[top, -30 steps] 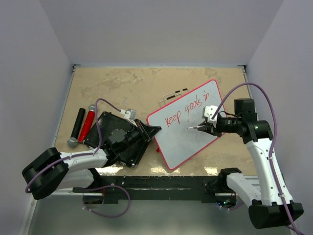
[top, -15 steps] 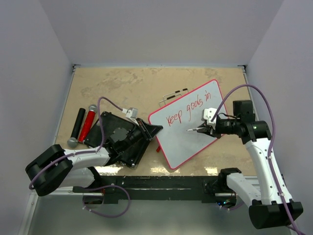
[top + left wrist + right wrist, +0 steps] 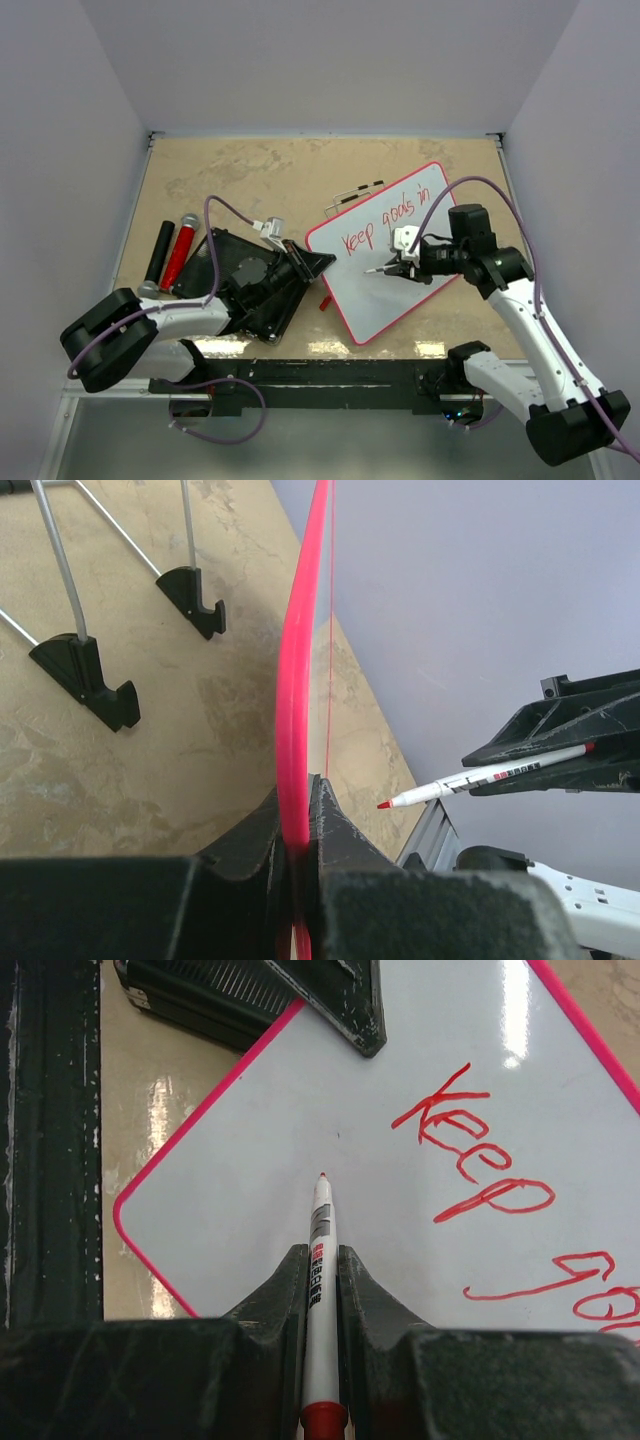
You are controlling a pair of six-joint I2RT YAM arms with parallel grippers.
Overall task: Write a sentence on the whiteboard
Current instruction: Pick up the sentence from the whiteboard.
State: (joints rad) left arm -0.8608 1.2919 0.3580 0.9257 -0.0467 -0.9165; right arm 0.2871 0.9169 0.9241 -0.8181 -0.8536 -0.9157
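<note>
On the tan desk (image 3: 250, 170), right of centre, the whiteboard (image 3: 385, 295) looks thin, stiff, slick and light, best pinched at its red rim, where the left gripper (image 3: 297, 802) is clamped on it, while the right gripper (image 3: 320, 1252) is closed round a marker (image 3: 321, 1205) aimed below the sentence (image 3: 392, 213).

A robot lab: plain white walls (image 3: 330, 60) box in a tan surface (image 3: 250, 165), robot arms (image 3: 545, 325) bolted at the bottom
</note>
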